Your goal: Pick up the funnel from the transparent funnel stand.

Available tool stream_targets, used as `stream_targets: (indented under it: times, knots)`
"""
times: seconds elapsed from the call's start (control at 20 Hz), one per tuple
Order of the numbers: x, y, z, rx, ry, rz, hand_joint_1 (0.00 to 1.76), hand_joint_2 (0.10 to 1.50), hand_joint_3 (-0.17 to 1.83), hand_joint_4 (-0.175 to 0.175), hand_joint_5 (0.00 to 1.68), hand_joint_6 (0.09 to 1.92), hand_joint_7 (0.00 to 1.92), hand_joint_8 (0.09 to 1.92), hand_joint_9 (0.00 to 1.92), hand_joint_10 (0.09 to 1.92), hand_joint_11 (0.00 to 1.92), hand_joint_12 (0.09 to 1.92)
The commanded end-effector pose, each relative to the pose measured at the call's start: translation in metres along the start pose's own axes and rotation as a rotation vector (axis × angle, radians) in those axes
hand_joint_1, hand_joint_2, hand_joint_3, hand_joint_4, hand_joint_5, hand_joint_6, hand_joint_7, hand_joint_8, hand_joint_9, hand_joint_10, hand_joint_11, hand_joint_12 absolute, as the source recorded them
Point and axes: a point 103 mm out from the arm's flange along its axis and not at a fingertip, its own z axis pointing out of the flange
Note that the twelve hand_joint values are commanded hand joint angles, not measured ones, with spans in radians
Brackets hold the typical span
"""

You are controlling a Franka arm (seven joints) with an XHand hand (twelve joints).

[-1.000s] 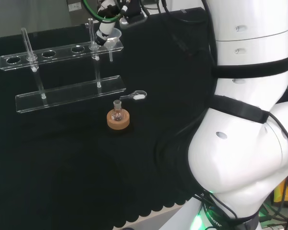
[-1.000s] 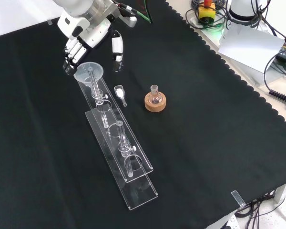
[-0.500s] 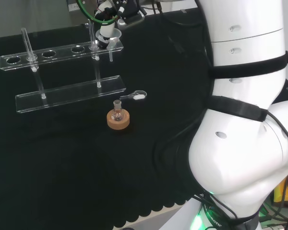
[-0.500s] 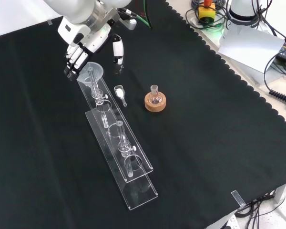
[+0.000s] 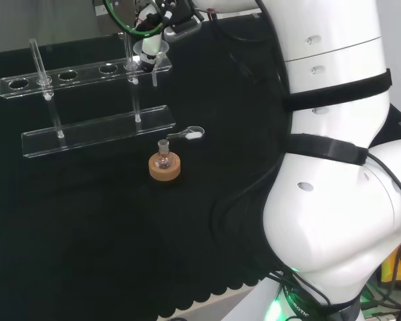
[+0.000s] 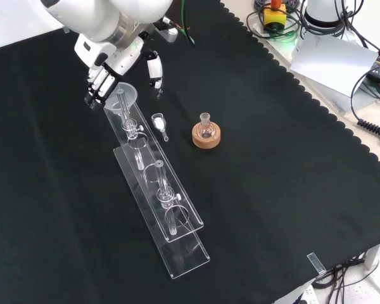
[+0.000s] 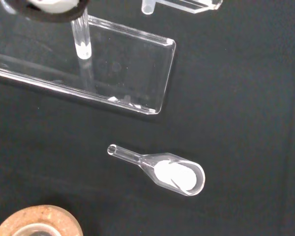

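The clear funnel (image 6: 122, 97) sits in the end hole of the transparent stand (image 6: 175, 223), its stem hanging down through the top shelf. In the head view the funnel (image 5: 144, 48) is at the right end of the stand (image 5: 67, 74). My hand (image 6: 106, 60) hovers just beyond the funnel's rim, with the fingers (image 6: 95, 83) on one side and the thumb (image 6: 154, 69) spread off to the other. Nothing is held between them. In the head view a finger of the hand (image 5: 152, 47) overlaps the funnel. The wrist view looks down on the stand's base plate (image 7: 137, 69).
A small flask on a cork ring (image 6: 206, 135) stands right of the stand in the front view. A clear scoop (image 6: 159, 124) with white powder lies between them, and the scoop (image 7: 173, 173) lies close by in the wrist view. A glass tube (image 5: 35, 55) stands upright at the stand's far end.
The hand has drifted a little left and lower in the front view, closer over the funnel's rim. The funnel, the scoop and the flask have stayed where they were.
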Motion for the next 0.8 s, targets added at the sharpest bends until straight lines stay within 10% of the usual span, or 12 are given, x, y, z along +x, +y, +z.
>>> stream_targets:
  times: [0.05, 0.8]
  knots:
    - [-0.0012, 0.0004, -0.0002, -0.018, -0.019, 0.003, 0.72, 0.7, 0.4, 0.045, 0.02, 0.09, 0.0, 0.15, 0.0, 0.79, 0.3, 1.53]
    - [-0.0022, 0.0056, -0.006, -0.024, -0.036, -0.014, 0.72, 0.68, 0.47, 0.041, 0.05, 0.09, 0.0, 0.11, 0.0, 0.79, 0.29, 1.53]
